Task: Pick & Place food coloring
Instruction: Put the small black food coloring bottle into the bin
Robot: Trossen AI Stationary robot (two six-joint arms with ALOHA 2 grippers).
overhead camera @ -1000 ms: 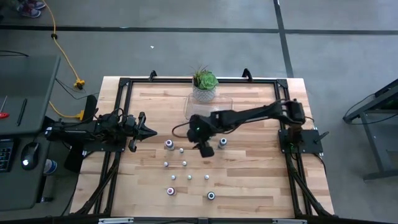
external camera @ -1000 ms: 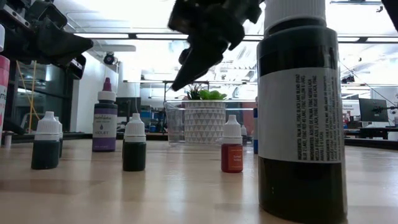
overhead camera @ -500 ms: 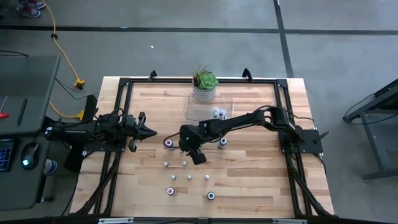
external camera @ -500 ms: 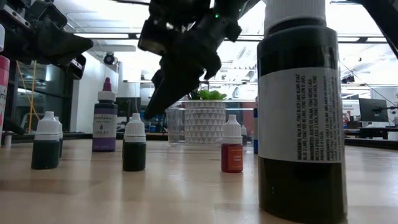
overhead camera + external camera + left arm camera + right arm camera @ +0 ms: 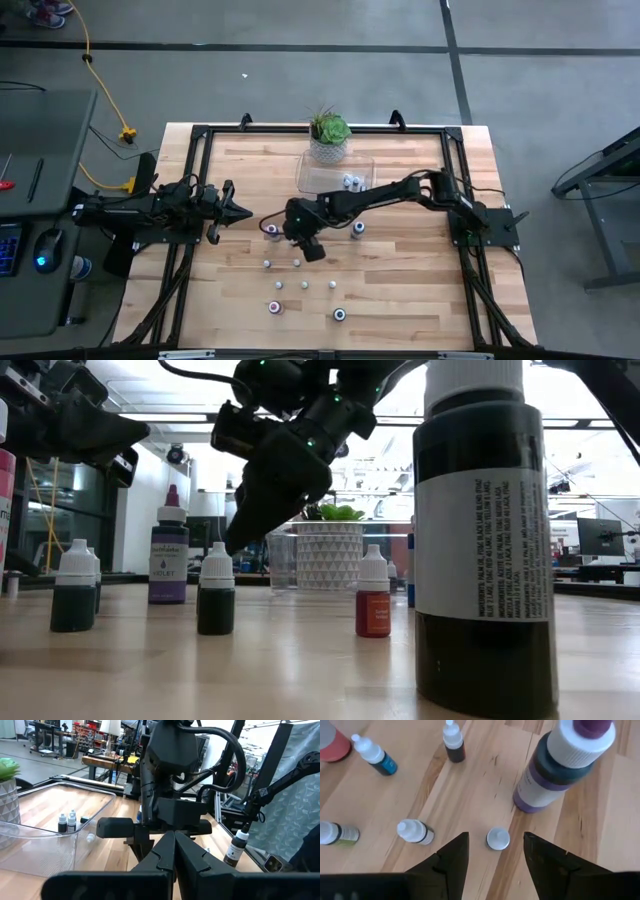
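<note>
Several small food coloring bottles stand upright on their bases on the wooden table [image 5: 400, 290]. A larger purple-capped one [image 5: 270, 229] [image 5: 560, 765] is among them. More small bottles [image 5: 350, 182] stand in the clear tray [image 5: 318, 160]. My right gripper [image 5: 302, 240] [image 5: 496, 836] hangs open, slanting down. Its fingers stand on either side of a tiny white-capped bottle [image 5: 497, 839] on the table below, beside the purple one, clear of it. My left gripper [image 5: 238, 212] [image 5: 174, 840] waits shut at the table's left side.
A potted green plant [image 5: 328, 135] stands at the far edge behind the tray. A tall dark bottle [image 5: 485, 540] near the front edge fills the low view's right. A red small bottle [image 5: 373, 605] and dark small ones [image 5: 216, 588] stand mid-table.
My right gripper has gone toward the table's left edge and down, from beside the tray to just above the small bottles next to the purple one. It has stayed open. No bottle has moved.
</note>
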